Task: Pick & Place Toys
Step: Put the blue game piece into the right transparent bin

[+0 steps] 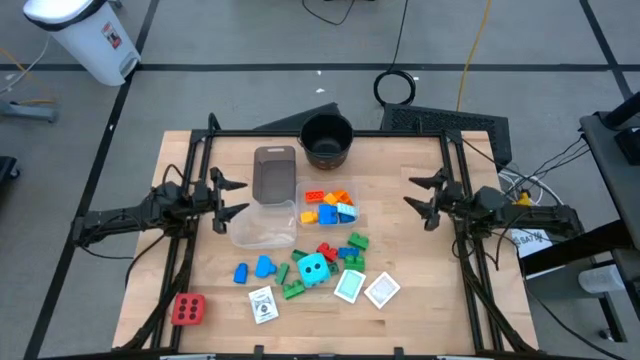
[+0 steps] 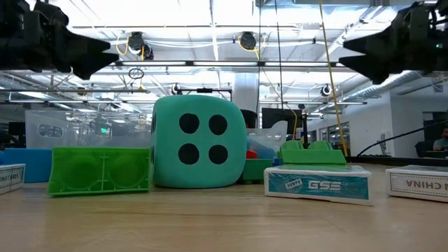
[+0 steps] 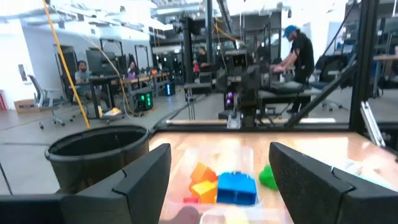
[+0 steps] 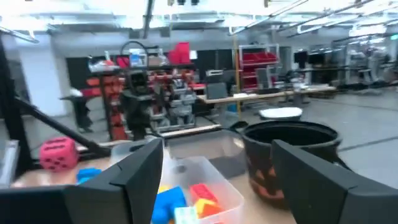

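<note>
Cyan dotted cube (image 2: 199,142) hides the tub behind; both grippers' jaws gape wide, empty.

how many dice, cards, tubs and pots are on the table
dotted cubes: 2, cyan and red
white-bordered cards: 3
tubs: 3
black pot: 1
total: 9
</note>
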Tool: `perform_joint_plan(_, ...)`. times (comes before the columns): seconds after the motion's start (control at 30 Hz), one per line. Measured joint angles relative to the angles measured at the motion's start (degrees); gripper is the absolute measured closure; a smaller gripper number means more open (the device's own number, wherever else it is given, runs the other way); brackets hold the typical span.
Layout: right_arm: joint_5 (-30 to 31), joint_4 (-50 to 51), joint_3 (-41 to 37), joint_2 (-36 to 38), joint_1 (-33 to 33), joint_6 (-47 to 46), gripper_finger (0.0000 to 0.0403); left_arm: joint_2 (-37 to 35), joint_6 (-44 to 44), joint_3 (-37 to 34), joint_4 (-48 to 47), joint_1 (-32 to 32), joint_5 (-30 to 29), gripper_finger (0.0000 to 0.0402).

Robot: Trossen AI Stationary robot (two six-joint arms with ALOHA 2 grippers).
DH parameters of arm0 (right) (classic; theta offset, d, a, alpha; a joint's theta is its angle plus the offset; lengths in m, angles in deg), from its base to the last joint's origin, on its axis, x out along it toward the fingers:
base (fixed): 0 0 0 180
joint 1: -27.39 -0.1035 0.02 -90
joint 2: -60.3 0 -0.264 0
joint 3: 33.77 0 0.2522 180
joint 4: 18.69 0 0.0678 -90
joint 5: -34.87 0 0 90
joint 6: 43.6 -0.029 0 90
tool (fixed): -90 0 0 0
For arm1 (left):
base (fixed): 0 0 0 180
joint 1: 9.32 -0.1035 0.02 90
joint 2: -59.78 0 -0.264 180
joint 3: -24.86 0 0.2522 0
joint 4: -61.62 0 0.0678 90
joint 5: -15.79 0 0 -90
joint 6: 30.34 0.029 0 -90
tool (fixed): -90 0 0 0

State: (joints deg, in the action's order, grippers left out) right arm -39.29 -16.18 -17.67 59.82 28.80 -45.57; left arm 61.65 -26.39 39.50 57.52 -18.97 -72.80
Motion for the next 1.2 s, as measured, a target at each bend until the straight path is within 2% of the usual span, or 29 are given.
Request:
perform_joint_plan(0.17, 0.59, 1.31, -1.28, -0.1, 0.0, 3.15, 0.0131, 0.0, -3.65, -0.02, 2.73, -0.01, 0.0, 0.0128)
perform_joint_plan(0.37, 0.58, 2.54, -1.35, -0.21, 0.0, 2.81, 0.0135, 0.0, -5.26, 0.0, 6.39, 0.0, 0.0, 0.0128)
perform_joint_plan(0.7, 0.56, 2.52, -1.44, -0.21, 0.0, 2.7, 0.0132, 0.01, -20.01, 0.27, 8.49, 0.0, 0.05, 0.0128)
perform_joint_plan(0.8, 0.56, 2.52, -1.46, -0.21, 0.0, 2.7, 0.0135, 1.67, -26.36, 3.2, 7.7, 0.96, 1.05, 0.0128)
perform_joint_plan(0.87, 0.56, 2.52, -1.46, -0.21, 0.0, 2.7, 0.0135, 4.57, -27.2, 7.66, 2.84, 2.89, 1.53, 0.0128)
perform_joint_plan(0.93, 0.56, 2.52, -1.48, -0.21, 0.0, 2.7, 0.0134, 9.01, -27.45, 13.33, -4.89, 5.42, -0.44, 0.0128)
perform_joint_plan(1.03, 0.56, 2.52, -1.48, -0.21, 0.0, 2.7, 0.0131, 18.37, -31.39, 23.43, -18.19, 10.15, -4.3, 0.0128)
perform_joint_plan(1.2, 0.56, 2.54, -1.48, -0.21, 0.0, 2.68, 0.0133, 36.74, -41.2, 41.13, -39.74, 18.27, -4.5, 0.0128)
